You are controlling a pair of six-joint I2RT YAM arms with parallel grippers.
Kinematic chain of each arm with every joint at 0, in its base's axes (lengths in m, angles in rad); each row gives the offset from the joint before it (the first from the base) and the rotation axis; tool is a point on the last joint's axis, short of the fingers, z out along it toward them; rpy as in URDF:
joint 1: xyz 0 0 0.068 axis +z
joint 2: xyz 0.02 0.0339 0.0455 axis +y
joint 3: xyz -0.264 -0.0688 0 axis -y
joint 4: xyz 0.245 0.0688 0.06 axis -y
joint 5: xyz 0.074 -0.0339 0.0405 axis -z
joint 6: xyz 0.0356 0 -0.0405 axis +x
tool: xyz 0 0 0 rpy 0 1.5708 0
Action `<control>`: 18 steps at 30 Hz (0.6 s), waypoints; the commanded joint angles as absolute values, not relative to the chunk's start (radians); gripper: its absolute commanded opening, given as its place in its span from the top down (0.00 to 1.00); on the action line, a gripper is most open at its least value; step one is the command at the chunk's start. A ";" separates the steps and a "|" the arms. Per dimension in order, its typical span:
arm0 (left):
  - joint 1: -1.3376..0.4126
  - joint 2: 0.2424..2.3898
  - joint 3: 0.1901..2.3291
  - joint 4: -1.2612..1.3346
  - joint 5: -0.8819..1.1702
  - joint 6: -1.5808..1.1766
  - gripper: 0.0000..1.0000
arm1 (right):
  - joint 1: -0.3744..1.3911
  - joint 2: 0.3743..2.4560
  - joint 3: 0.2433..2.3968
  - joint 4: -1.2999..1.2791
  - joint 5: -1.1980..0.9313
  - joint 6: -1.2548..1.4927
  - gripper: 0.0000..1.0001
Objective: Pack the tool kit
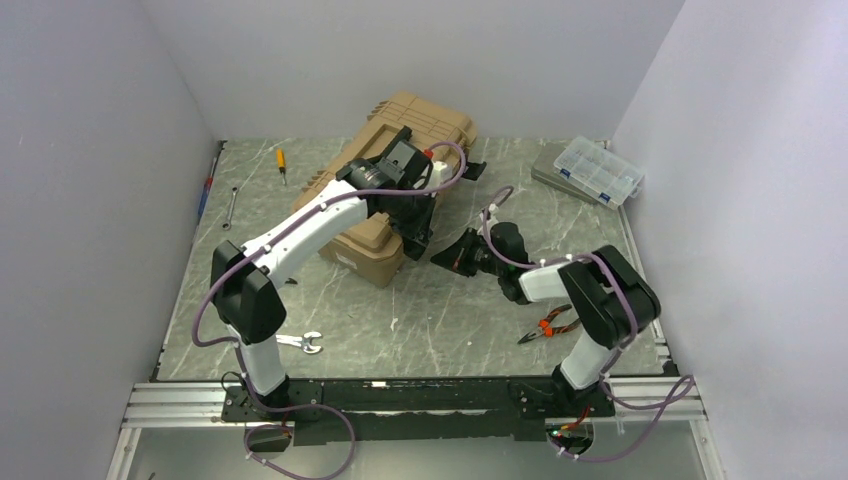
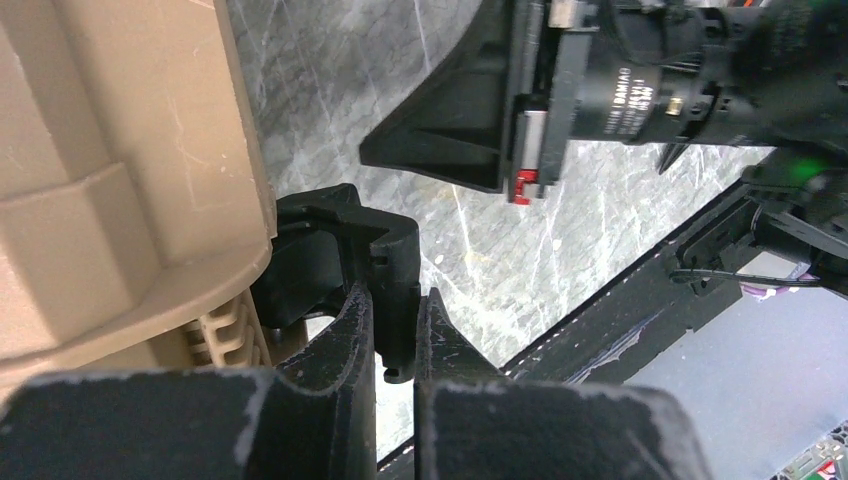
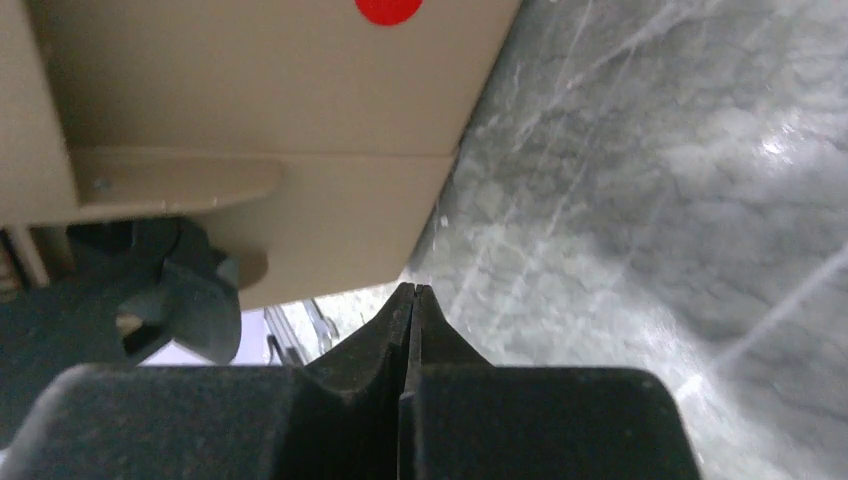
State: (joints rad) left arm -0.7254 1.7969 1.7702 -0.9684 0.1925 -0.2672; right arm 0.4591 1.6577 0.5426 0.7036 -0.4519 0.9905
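Observation:
The tan toolbox (image 1: 400, 130) lies closed and slantwise at the back middle of the table. My left gripper (image 1: 416, 238) is at its near right corner, shut on a black latch (image 2: 392, 262) that sticks out from the box side (image 2: 120, 200). My right gripper (image 1: 443, 257) is shut and empty, low over the table just right of that corner. In the right wrist view its tips (image 3: 412, 289) point at the tan wall (image 3: 250, 90), under a red label (image 3: 388, 8), with the same black latch (image 3: 175, 285) to the left. The insert tray is hidden.
A clear organiser case (image 1: 592, 170) sits at the back right. Orange-handled pliers (image 1: 547, 325) lie by the right arm's base. A wrench (image 1: 303, 343) lies at the near left. A yellow screwdriver (image 1: 282, 163), a small spanner (image 1: 231, 205) and another screwdriver (image 1: 207, 188) lie at the far left.

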 commanded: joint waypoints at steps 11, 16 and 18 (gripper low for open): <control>-0.713 1.639 1.805 -0.867 0.177 -0.187 1.00 | 0.575 1.823 0.718 0.998 -0.451 1.122 1.00; -0.713 1.625 1.800 -0.865 0.144 -0.197 0.91 | 0.581 1.808 0.730 1.006 -0.459 1.130 1.00; -0.713 1.617 1.811 -0.873 0.133 -0.196 0.76 | 0.586 1.802 0.733 0.993 -0.455 1.124 1.00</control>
